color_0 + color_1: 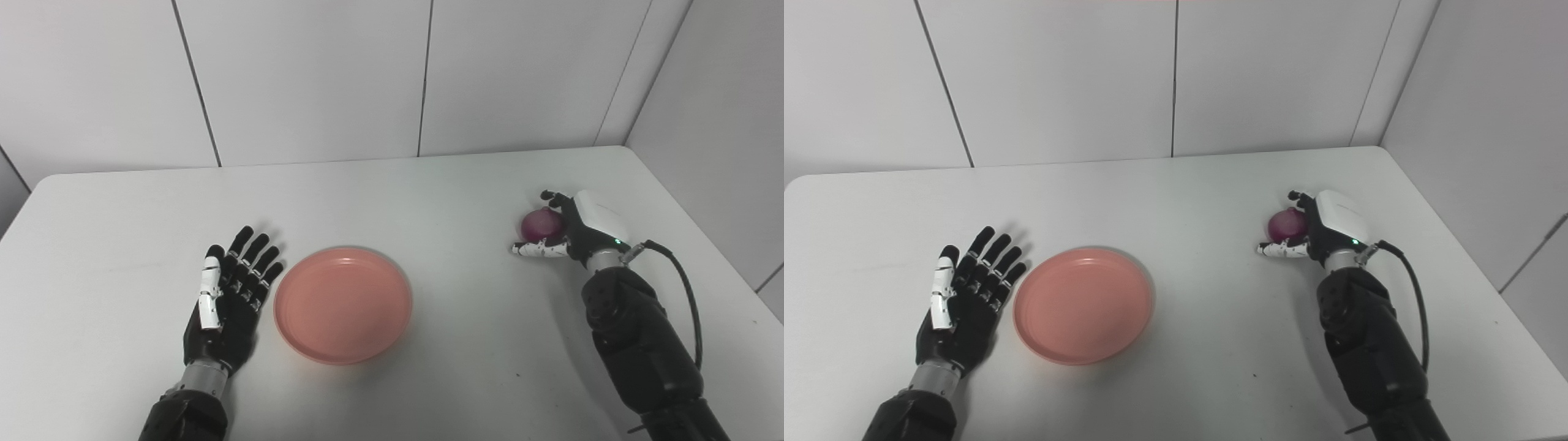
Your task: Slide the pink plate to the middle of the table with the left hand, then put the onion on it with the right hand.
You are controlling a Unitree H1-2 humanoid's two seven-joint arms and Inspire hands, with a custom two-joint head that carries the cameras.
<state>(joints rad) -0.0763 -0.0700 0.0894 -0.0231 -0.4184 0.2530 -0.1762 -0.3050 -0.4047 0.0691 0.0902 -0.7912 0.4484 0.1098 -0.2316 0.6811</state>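
Note:
The pink plate (342, 303) lies on the white table (392, 190), a little left of the middle. My left hand (229, 294) is open with fingers straight, just left of the plate's rim, apart from it or barely touching. The purple onion (541, 225) sits on the table at the right. My right hand (572, 228) is curled around the onion, fingers behind it and thumb in front; the onion looks to rest on the table.
White wall panels stand behind the table and at its right side. The table's right edge (704, 245) runs close to my right arm. A black cable (689, 294) loops off the right wrist.

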